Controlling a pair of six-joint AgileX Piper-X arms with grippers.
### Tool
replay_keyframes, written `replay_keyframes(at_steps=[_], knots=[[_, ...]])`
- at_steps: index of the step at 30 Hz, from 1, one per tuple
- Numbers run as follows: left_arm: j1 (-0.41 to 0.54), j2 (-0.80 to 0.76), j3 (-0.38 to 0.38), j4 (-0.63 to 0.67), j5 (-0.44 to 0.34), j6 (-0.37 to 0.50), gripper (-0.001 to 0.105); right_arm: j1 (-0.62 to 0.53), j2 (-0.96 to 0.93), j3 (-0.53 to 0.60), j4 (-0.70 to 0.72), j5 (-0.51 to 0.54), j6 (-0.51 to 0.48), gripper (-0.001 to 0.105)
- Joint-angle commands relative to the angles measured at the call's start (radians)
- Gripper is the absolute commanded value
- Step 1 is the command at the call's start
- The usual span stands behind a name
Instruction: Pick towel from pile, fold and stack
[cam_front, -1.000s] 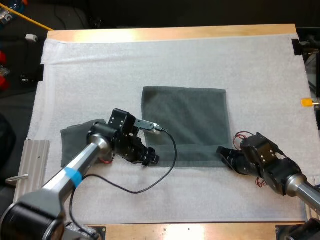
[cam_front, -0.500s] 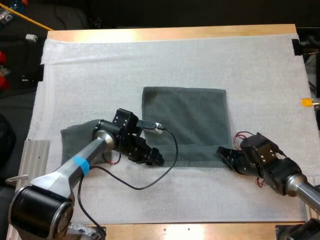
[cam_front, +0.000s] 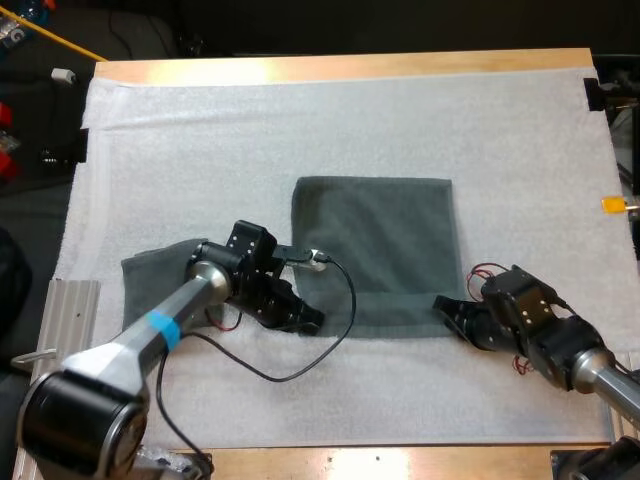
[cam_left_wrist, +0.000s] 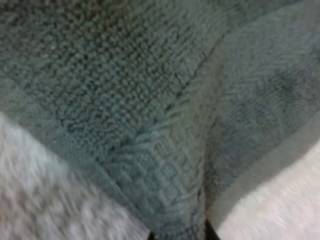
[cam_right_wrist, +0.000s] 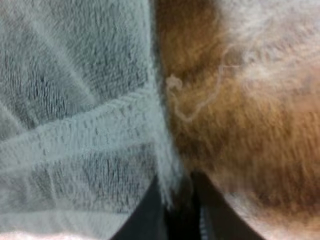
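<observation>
Two claws (cam_front: 310, 320) (cam_front: 446, 307), near corners of towel (cam_front: 378, 235)

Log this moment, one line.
left end effector: shut on spread towel near-left corner | right end effector: shut on near-right corner | second towel: left of it

From above and behind, the high camera looks forward and down over the whole mat (cam_front: 180, 120). Both wrist cameras sit close against the near edge of the spread towel (cam_front: 375, 240), which the high view shares.
</observation>
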Motion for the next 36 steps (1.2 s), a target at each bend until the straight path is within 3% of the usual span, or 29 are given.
replay_keyframes(at_steps=[1, 10, 18, 22, 29, 34, 36], knots=[[-0.007, -0.049, 0.0, 0.034, 0.012, 0.006, 0.0, 0.001, -0.033, -0.02, 0.043, -0.001, -0.017, 0.0], [-0.096, -0.262, 0.0, 0.303, 0.052, 0.074, 0.0, 0.018, -0.244, -0.081, 0.305, -0.019, -0.062, 0.0], [-0.245, -0.357, 0.0, 0.409, 0.057, 0.065, 0.0, 0.198, -0.381, -0.103, 0.508, -0.01, -0.023, 0.0], [-0.261, -0.355, 0.0, 0.393, 0.057, 0.043, 0.0, 0.264, -0.39, -0.103, 0.498, 0.056, 0.033, 0.0], [-0.132, -0.355, 0.0, 0.24, 0.055, -0.071, 0.0, 0.236, -0.32, -0.103, 0.364, 0.136, 0.114, 0.0], [0.025, -0.355, 0.0, 0.114, 0.141, -0.179, 0.0, 0.166, -0.203, -0.103, 0.175, 0.118, 0.134, 0.0], [0.069, -0.355, 0.0, 0.088, 0.174, -0.184, 0.0, 0.134, -0.16, -0.103, 0.119, 0.102, 0.171, 0.0]])
